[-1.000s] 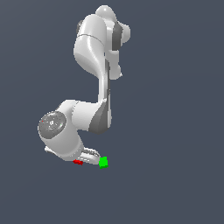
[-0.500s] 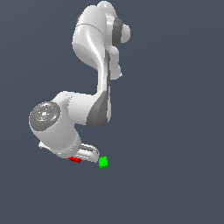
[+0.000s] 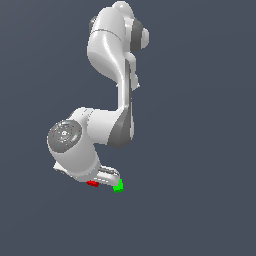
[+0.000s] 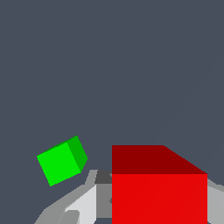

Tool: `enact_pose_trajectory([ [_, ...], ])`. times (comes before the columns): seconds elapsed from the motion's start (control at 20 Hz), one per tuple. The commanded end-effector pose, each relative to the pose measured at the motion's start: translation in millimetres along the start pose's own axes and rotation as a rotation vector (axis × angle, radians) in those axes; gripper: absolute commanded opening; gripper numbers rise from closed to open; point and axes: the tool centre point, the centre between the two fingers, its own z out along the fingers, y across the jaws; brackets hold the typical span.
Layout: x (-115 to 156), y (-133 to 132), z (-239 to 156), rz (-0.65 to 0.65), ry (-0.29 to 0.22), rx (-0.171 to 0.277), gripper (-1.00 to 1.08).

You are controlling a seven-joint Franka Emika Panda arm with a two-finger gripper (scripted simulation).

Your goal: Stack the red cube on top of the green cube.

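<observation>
In the wrist view the red cube (image 4: 159, 192) looms large between the two fingers of my gripper (image 4: 159, 210). A grey finger (image 4: 83, 205) presses against one side of it and the other finger (image 4: 215, 205) against the opposite side, so the gripper is shut on it. The green cube (image 4: 61, 161) lies apart from the red one, smaller in that view and turned at an angle. In the exterior view the gripper (image 3: 100, 179) is low under the bent arm. The red cube (image 3: 92, 183) shows at its tip, and the green cube (image 3: 118, 187) is a short way toward the exterior view's right.
The plain dark grey floor (image 3: 200, 210) surrounds both cubes. The arm's white links (image 3: 115, 55) rise above the gripper.
The wrist and lower arm swung toward the exterior view's left and back again. The red cube stayed at the gripper's tip, shifting slightly. The green cube barely moved.
</observation>
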Motion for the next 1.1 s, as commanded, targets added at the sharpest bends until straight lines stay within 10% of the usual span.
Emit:
enact_pose_trajectory([
  [0.0,-4.4,-19.5,10.1,-0.002,0.000,0.001,-1.00],
  [0.65,-17.1,-84.0,46.7,-0.002,-0.001,0.001,-1.00],
  [0.7,-17.1,-84.0,46.7,-0.002,-0.001,0.001,1.00],
  [1.05,-17.1,-84.0,46.7,-0.002,-0.001,0.001,1.00],
])
